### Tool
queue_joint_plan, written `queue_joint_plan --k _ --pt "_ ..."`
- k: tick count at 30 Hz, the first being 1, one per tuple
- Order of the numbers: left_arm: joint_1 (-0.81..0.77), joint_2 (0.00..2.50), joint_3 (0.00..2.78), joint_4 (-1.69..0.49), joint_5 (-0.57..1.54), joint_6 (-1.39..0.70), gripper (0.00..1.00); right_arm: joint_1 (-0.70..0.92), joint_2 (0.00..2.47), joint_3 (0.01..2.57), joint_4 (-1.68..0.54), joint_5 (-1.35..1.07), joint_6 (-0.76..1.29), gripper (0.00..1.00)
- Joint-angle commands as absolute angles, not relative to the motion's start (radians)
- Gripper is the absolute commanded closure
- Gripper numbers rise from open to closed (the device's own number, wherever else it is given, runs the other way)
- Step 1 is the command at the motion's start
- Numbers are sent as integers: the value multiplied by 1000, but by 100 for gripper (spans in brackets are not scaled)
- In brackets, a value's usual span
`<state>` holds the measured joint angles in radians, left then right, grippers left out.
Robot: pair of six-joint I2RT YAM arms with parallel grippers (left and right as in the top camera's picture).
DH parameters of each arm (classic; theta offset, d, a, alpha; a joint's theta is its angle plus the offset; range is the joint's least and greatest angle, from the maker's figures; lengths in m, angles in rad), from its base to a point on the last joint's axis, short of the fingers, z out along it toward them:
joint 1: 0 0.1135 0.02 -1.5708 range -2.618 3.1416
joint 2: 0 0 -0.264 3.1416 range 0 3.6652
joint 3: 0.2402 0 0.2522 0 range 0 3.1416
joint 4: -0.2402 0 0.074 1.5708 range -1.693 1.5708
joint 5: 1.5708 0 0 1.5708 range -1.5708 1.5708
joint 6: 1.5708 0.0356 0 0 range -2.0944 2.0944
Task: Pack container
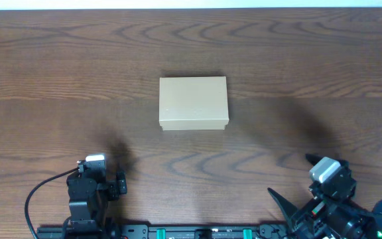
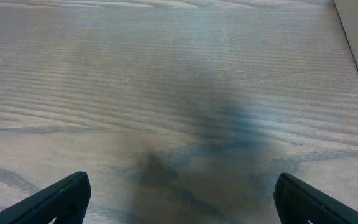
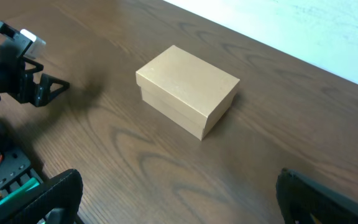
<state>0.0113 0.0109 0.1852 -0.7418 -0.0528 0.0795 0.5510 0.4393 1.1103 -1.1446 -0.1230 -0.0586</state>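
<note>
1. Tan cardboard container [image 1: 193,101] sits mid surface [image 1: 297,53], lid shut, flat, nothing touching it.
2. Left gripper [image 1: 120,184] sits at the near edge, left of the container and well apart from it. Its fingers are spread wide with nothing between them; the left wrist view shows bare wood and only a corner of the container at top right.
3. Right gripper [image 1: 284,199] is at the near edge on the right, jaws fully apart, holding nothing. The right wrist view frames the whole container ahead.
4. No items to pack are visible in any view, so my judgement is that the step in hand is opening the lid.
5. To do it well: come in low at the lid's front lip, brace the base with my other gripper, and lift slowly so the light container doesn't slide. I can't tell which side the hinge is on.
</note>
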Motion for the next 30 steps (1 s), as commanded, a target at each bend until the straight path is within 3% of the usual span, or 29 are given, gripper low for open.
queue_joint_plan --k 1,13,22,30 --pt "12 4 178 -767 -59 90 5 542 441 1108 -1146 -128 -46 1" --pt "12 4 178 -767 -59 90 5 462 432 1045 -1131 -40 -75 1" --pt "12 4 178 -767 -59 90 5 247 271 724 -944 -40 -200 1" --pt "12 4 178 -767 -59 90 5 108 69 479 -901 -33 -196 1"
